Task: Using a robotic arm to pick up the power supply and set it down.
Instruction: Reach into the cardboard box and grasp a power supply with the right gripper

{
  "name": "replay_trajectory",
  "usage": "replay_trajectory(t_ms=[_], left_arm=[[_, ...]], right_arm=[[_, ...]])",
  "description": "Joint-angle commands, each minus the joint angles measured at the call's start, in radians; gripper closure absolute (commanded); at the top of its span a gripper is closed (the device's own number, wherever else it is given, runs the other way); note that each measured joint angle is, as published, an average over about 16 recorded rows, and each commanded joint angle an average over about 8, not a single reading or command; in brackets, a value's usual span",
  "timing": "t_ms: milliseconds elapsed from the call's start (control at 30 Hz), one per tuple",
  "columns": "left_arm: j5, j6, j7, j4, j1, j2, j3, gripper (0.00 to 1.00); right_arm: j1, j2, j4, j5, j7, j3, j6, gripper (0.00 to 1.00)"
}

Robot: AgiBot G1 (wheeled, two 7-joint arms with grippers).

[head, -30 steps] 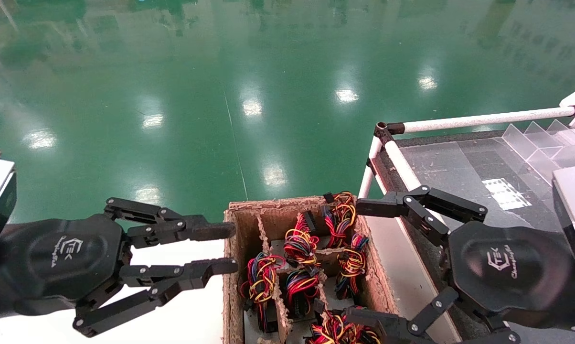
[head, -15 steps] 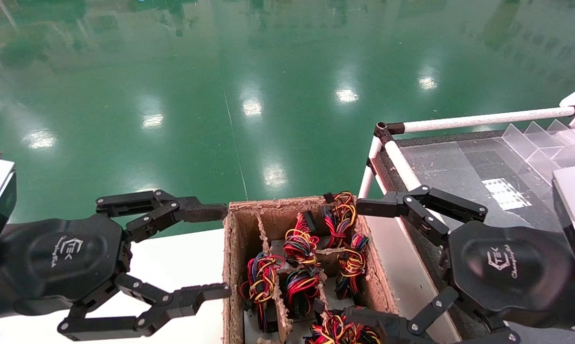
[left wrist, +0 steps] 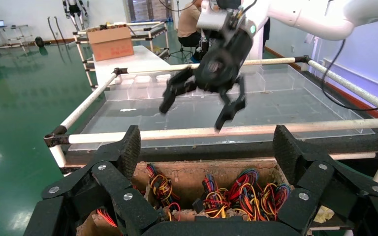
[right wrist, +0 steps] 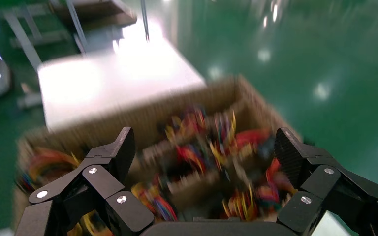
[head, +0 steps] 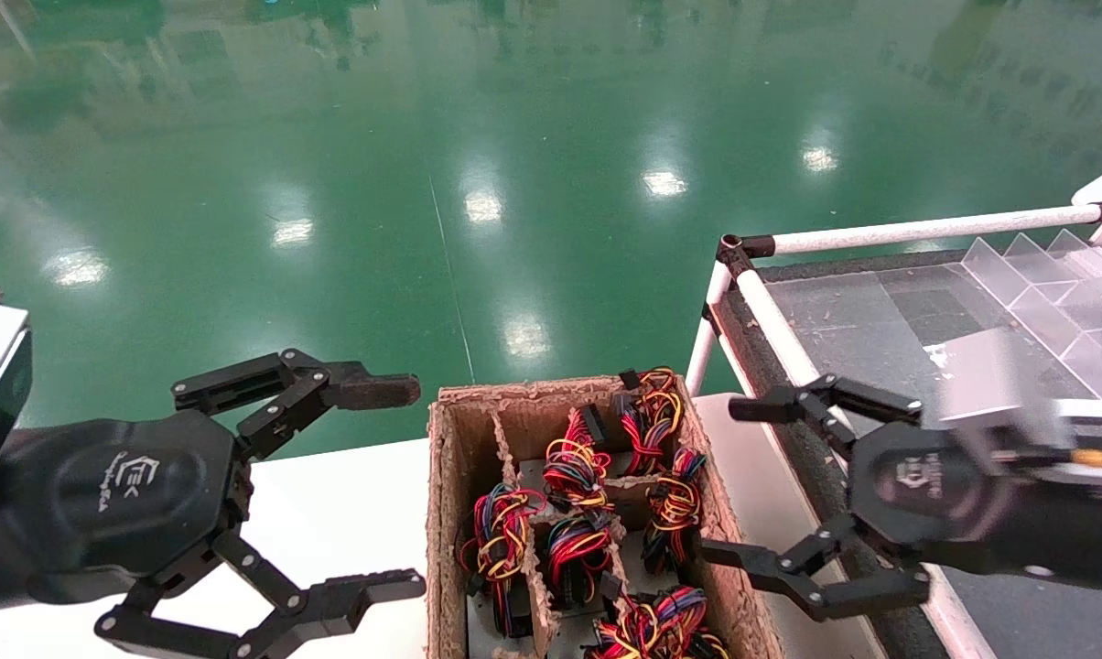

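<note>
Right claw (head: 739, 480) wide open, empty, beside the cardboard box (head: 446, 513) of wired power supplies (head: 574, 471). Left claw (head: 405, 485) also wide open over the white bench (head: 331, 513).

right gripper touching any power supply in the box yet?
Apart. Left wrist view shows the right gripper open, in the air above the rail, clear of the wire bundles in the cardboard box.

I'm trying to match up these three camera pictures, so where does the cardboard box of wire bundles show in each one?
Head view: cardboard box at bottom centre, between the left gripper and right gripper.
Left wrist view: box low, behind the black fingers.
Right wrist view: box mid-frame, blurred.
Shared landmark: the coloured wire bundles.
</note>
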Motion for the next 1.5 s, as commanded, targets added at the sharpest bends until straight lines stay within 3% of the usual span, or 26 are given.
replay_trajectory(t_ms=[33,233,433,700,733,1500], left_arm=[[0.000,0.000,0.000,0.000,0.000,0.000,0.000,0.00],[0.000,0.000,0.000,0.000,0.000,0.000,0.001,0.00],[-0.001,0.000,0.001,0.000,0.000,0.000,0.001,0.00],[-0.001,-0.001,0.001,0.000,0.000,-0.001,0.002,0.00],[-0.001,-0.001,0.001,0.000,0.000,-0.001,0.002,0.00],[-0.002,-0.001,0.002,0.000,-0.001,-0.001,0.003,0.00]], right_arm=[[0.040,-0.009,-0.006,-0.066,0.017,-0.029,-0.001,0.00],[0.182,-0.104,-0.127,-0.252,-0.031,-0.118,-0.034,0.00],[0.282,-0.198,-0.285,-0.362,-0.119,-0.173,-0.045,0.00],[0.357,-0.296,-0.460,-0.439,-0.235,-0.224,-0.062,0.97],[0.363,-0.304,-0.479,-0.445,-0.247,-0.229,-0.064,1.00],[0.447,-0.409,-0.753,-0.511,-0.502,-0.279,-0.077,1.00]])
